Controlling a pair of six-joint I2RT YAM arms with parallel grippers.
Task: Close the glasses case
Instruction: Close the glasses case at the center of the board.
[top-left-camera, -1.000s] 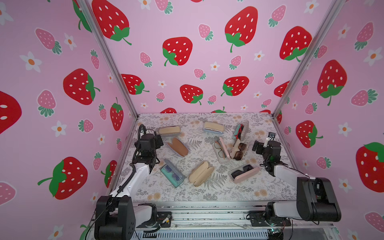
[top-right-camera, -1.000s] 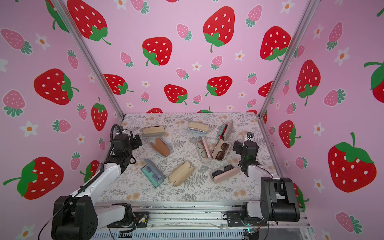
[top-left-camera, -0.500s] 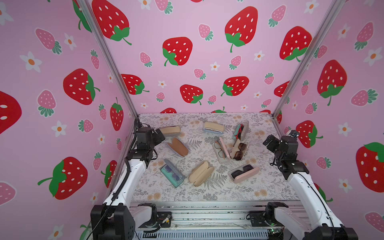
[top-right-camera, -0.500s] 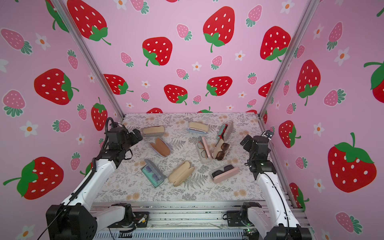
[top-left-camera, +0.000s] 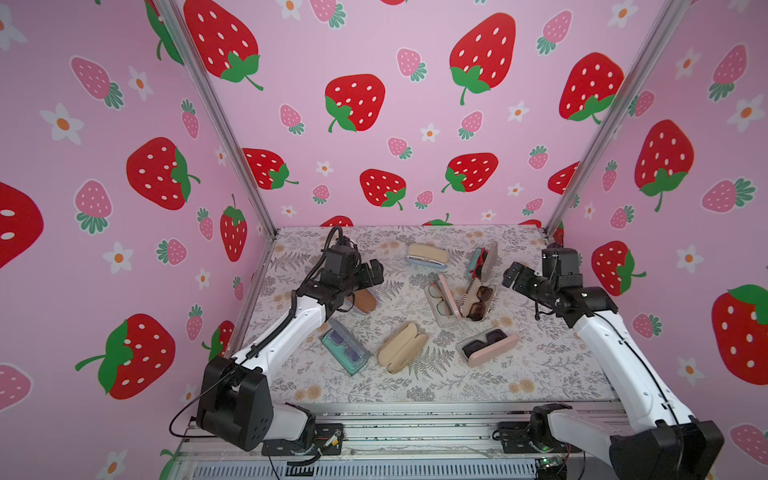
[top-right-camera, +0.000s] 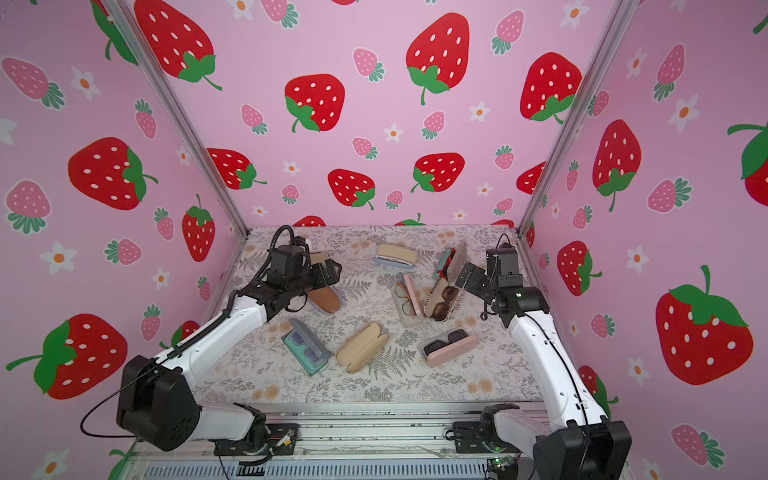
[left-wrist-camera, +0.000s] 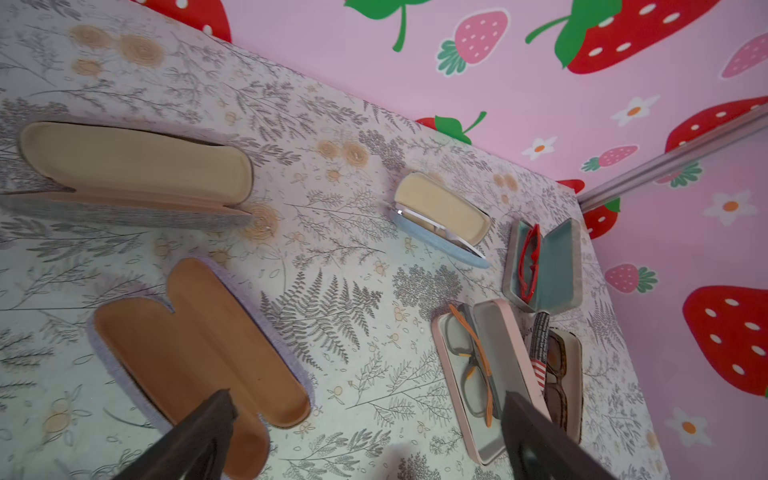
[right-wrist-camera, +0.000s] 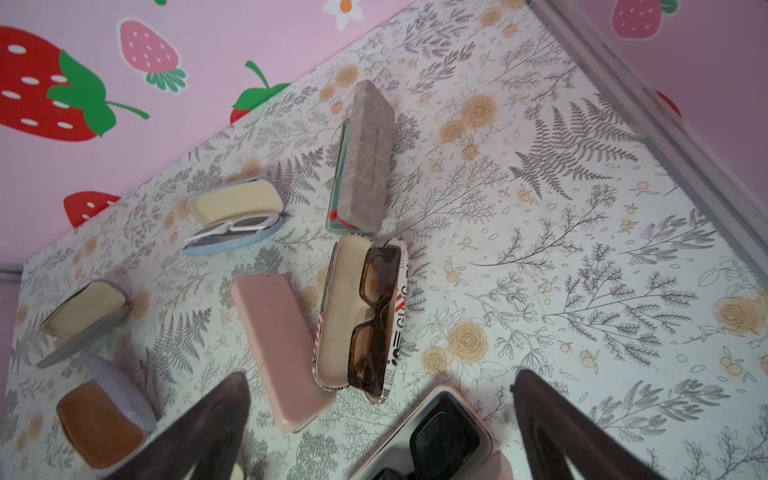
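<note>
Several glasses cases lie open on the floral table. A pink case holding black sunglasses lies front right, under my right gripper's wrist view. A patterned case with brown sunglasses and a pink case with orange-grey glasses lie mid-table. My right gripper hovers open beside the patterned case, holding nothing. My left gripper hovers open above a brown-lined lavender case, touching nothing.
Also open are a blue case with white glasses, a grey-teal case with red glasses, a beige empty case, a teal clear case and a tan case at the back left. Strawberry walls enclose three sides.
The right arm has lifted and the left arm has reached in over the table. The left gripper moved right. Jaws stayed open.
</note>
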